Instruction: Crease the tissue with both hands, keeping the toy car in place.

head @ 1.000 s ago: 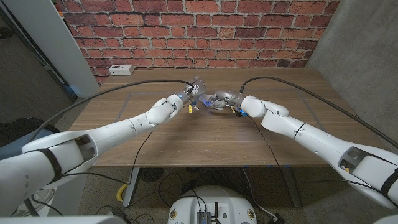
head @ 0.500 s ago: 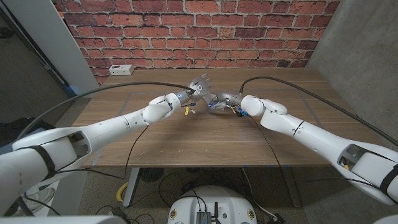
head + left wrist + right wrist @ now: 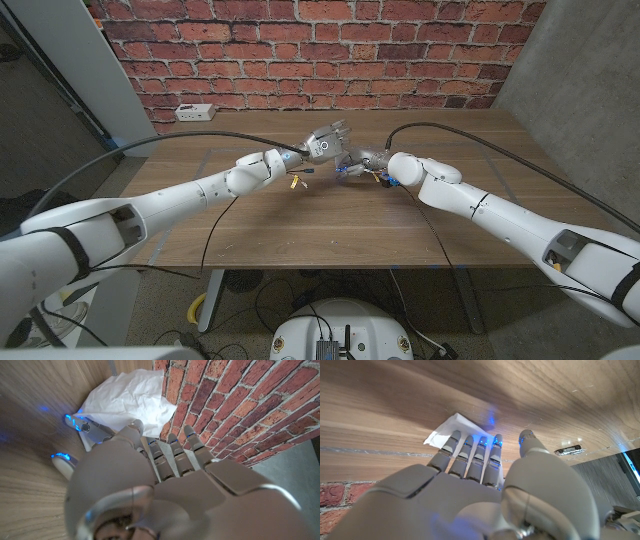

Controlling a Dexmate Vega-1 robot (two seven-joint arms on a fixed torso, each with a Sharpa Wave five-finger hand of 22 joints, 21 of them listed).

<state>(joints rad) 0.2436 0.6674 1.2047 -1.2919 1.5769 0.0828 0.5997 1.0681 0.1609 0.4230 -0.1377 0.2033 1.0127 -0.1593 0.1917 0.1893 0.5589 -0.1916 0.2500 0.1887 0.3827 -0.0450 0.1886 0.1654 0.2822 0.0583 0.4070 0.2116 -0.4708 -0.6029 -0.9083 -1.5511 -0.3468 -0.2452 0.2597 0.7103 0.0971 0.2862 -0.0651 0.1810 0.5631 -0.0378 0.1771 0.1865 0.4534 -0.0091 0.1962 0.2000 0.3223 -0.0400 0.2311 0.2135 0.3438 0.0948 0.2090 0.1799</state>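
Left robot hand lifted, fingers spread, empty; right robot hand pressing tissue; grip unclear.

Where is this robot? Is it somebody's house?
Probably not a house; it looks like a robot lab or workshop. There's a plain wooden table, a brick wall behind it, and loose cables on the floor underneath.

One tissue lies on one table, with two hands, left and right, and one power strip.

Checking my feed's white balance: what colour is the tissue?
White. The tissue shows best in the left wrist view, crumpled on the table beside the brick wall.
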